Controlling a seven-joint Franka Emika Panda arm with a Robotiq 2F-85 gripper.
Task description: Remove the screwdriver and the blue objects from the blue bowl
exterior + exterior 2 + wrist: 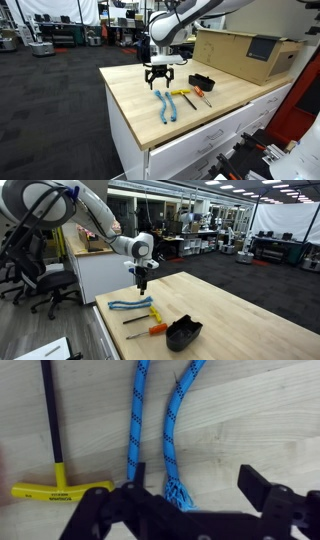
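- Finding the end effector [195,478] hanging open just above the desk [260,410], fingers spread wide and gripping nothing.
- Spotting the blue objects [172,430] directly beneath it, lying side by side on the desk. Seeing the frayed end of one in the gap between the fingers, the other running close by one finger, both stretching away from the end effector.
- Judging the step in hand to be lifting clear of the blue objects. Doing it well means rising straight up with the fingers spread, avoiding any sideways drift that could snag the frayed end or drag the pair along.
- Noticing a yellow-handled tool [60,488] just outside one finger, beside the blue objects and apart from them. Leaving it alone, being no part of the task.
- Locating the screwdriver [152,330] farther out on that same side, past the yellow-handled tool, lying flat on the desk outside the black bowl [180,340].
- Placing the black bowl farther still, just beside the screwdriver. Not managing to tell whether touching, nor to read the dark inside with certainty, though nothing is poking above the rim.
- Reckoning the task close to done, all three pieces lying on the desk.
- Leaving the cardboard box [235,55] farthest off, well apart from the end effector.
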